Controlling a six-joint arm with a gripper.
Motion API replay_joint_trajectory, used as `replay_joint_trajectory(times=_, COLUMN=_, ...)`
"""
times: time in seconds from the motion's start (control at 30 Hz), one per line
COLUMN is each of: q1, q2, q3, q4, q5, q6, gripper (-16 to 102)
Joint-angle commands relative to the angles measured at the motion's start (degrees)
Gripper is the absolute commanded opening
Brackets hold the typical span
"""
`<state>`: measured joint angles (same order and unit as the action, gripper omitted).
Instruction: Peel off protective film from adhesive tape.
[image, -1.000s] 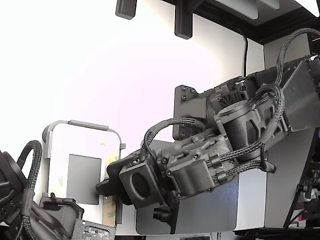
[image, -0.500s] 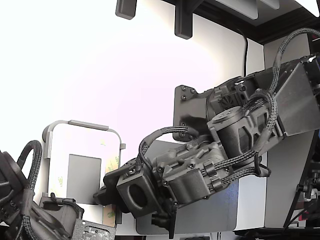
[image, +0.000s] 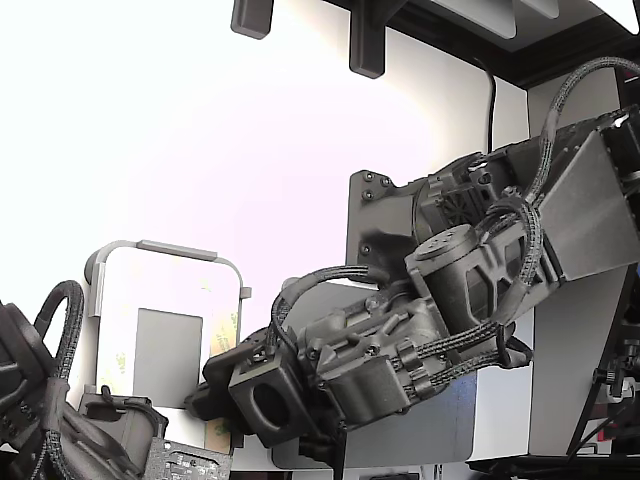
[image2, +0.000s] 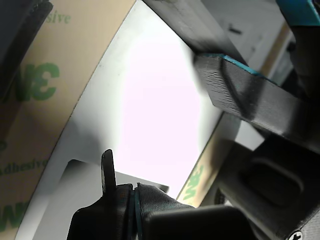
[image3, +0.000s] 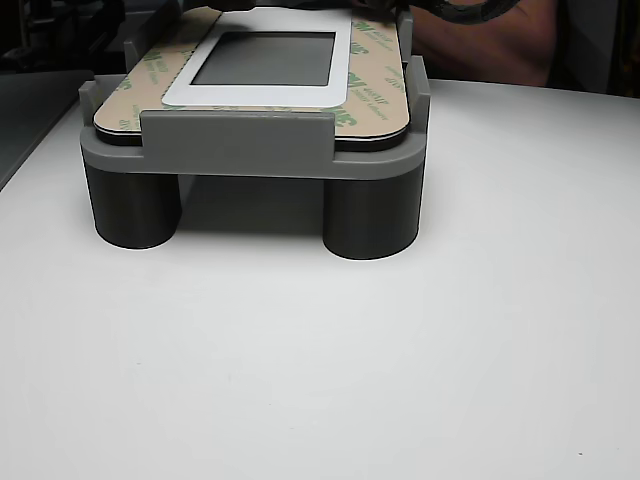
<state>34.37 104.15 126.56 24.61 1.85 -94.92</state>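
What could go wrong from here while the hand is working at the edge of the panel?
1. The hand sits low over the white panel; its fingers could scrape the panel instead of catching the yellow 3M strip.
2. The panel only rests in the grey holder, so a hard pull might lift it out.

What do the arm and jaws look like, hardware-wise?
The arm is dark grey to black, built of blocky printed-looking housings with visible screws. Black braided cable looms loop along its outside. A flat grey plate covers its upper section. The gripper has black layered-texture jaws edged in teal. No markings visible.
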Motion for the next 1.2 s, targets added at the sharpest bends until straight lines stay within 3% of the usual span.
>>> replay_joint_trajectory(times=0.0, q1=-0.35, q2=0.62, q3=-2.02, q4=-0.44, q5=-0.09, q6=-0.35, gripper=-10)
replay_joint_trajectory(times=1.17, q1=0.7, q2=-2.37, q3=-3.16, q4=-1.58, q5=-0.35, q6=-2.99, gripper=-10)
